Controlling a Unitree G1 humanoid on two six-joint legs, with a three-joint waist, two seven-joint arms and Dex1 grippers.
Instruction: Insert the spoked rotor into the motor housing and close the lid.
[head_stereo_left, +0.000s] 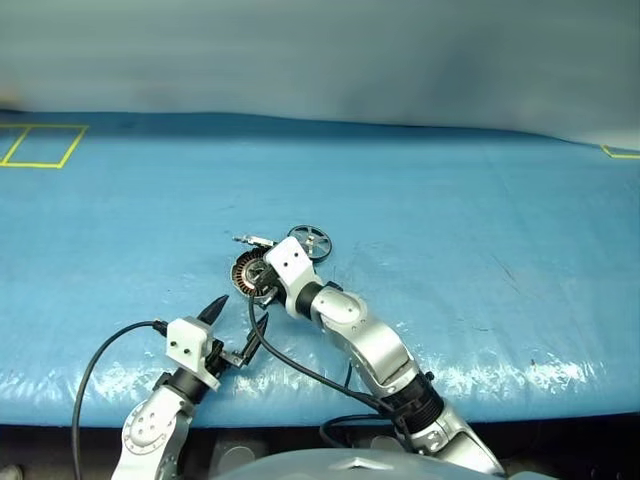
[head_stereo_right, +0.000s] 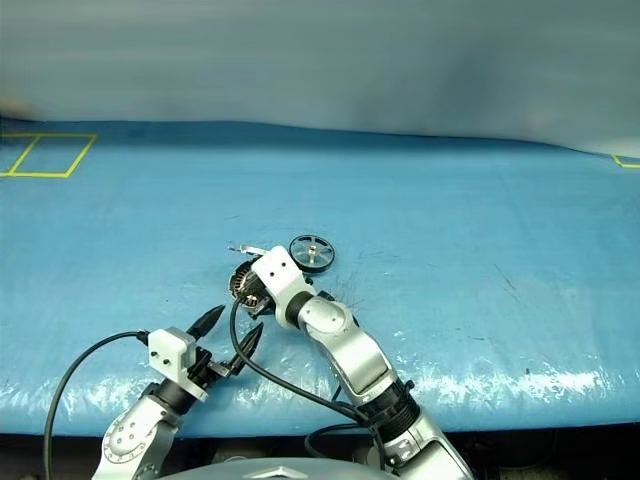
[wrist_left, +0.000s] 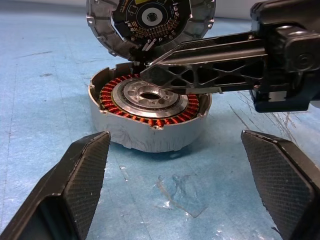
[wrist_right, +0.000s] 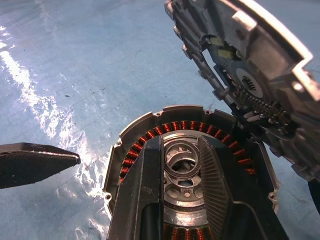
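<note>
Right hand (wrist_right: 182, 165) reaches over the housing (wrist_left: 150, 117), fingers part-closed above its silver centre ring; whether they pinch it, cannot tell. Left hand (head_stereo_left: 238, 322) released, fingers wide, just near-left of housing. Lid (wrist_left: 150, 22) stands tilted open at housing's far edge. Dark-rimmed wheel (head_stereo_left: 310, 241) lies on blue counter (head_stereo_left: 480, 260), far-right of housing

No word, brand or number can be read with certainty. The dark circuit board on the inner face of the lid (wrist_left: 150, 22), seen in the left wrist view, carries small pale printed marks near its upper edge, too small and blurred to make out. On the blue table (head_stereo_left: 450, 200), yellow tape lines (head_stereo_left: 40, 146) form box outlines at the far left corner and a short corner mark at the far right; they carry no lettering.
</note>
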